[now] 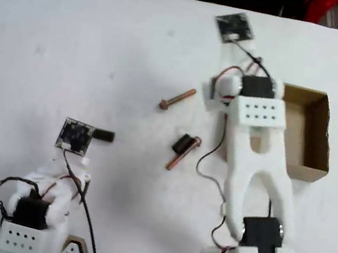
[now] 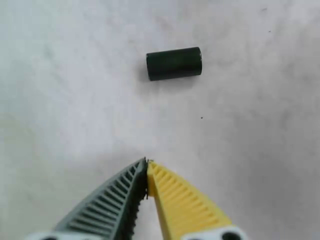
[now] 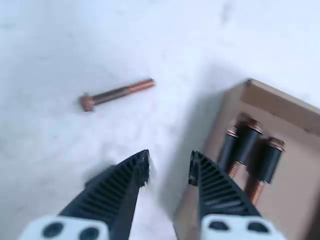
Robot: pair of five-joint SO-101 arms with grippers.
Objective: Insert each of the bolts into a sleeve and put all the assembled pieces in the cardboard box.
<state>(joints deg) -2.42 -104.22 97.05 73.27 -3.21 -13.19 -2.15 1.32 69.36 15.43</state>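
The left gripper (image 2: pixel 147 169) is closed: its grey and yellow fingers meet at the tips and hold nothing. A black sleeve (image 2: pixel 174 63) lies on its side on the white table (image 2: pixel 60 100), a little in front of these tips and not touching them. The right gripper (image 3: pixel 169 162) is open with a moderate gap and is also empty; it hangs over the table just beside the wall of the cardboard box (image 3: pixel 280 102). Inside the box lie three assembled pieces (image 3: pixel 247 145), each a copper bolt in a black sleeve, close together. A bare bolt (image 3: pixel 117 94) lies on the table ahead of the right gripper, apart from it. In the high view, a loose sleeve and another bolt (image 1: pixel 184 146) lie side by side on the table near the bare bolt, outside the box.
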